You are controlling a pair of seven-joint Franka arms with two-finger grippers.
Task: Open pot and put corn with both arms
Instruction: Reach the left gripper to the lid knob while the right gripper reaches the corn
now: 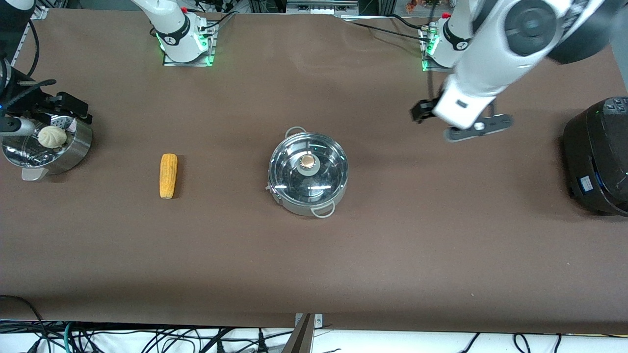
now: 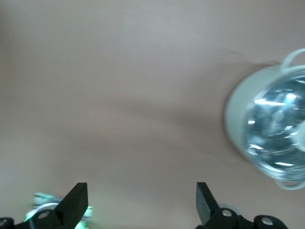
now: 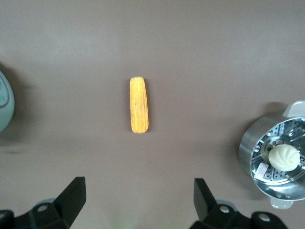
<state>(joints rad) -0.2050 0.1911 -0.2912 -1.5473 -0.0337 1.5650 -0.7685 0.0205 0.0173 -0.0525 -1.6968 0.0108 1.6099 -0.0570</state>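
The shiny steel pot [image 1: 308,189] stands mid-table with its glass lid [image 1: 294,176] on and a tan knob [image 1: 307,161] on top. The corn [image 1: 168,175] lies on the table beside it, toward the right arm's end. My left gripper [image 1: 422,112] hangs open and empty above the table, toward the left arm's end from the pot. Its wrist view shows the open fingers [image 2: 141,195] and the pot [image 2: 271,129] off to one side. My right gripper [image 3: 139,191] is open and empty, high above the table, with the corn [image 3: 138,105] ahead of it.
A steel steamer pot [image 1: 68,152] with a white bun [image 1: 52,136] stands at the right arm's end; it also shows in the right wrist view [image 3: 252,143]. A large black cooker [image 1: 598,157] stands at the left arm's end. The table [image 1: 314,264] is brown.
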